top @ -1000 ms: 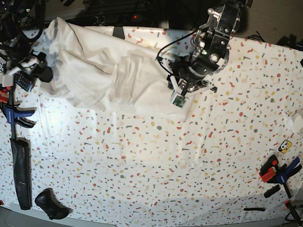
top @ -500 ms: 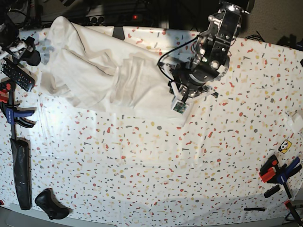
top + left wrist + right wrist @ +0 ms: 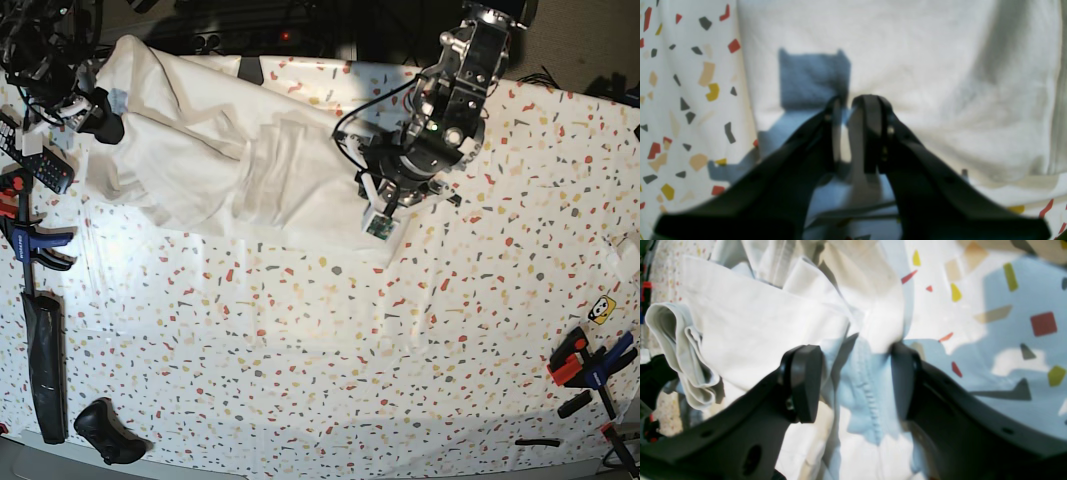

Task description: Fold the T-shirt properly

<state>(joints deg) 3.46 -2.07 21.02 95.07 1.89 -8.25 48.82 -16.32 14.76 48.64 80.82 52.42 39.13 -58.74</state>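
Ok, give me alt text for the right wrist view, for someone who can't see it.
The right gripper hangs open just above a rumpled white T-shirt, its two dark fingers straddling a shadowed, stitched hem without clamping it. A folded cuff of fabric droops at left, and the speckled tabletop shows at right.

Speckled terrazzo tabletop [image 3: 330, 350]; blue-and-black clamp [image 3: 28, 245] at left edge; long black flat item [image 3: 45, 365] below it; black rounded object [image 3: 108, 432] near bottom-left corner; orange-and-blue clamps [image 3: 592, 365] at right edge; small yellow sticker [image 3: 601, 310] above them.
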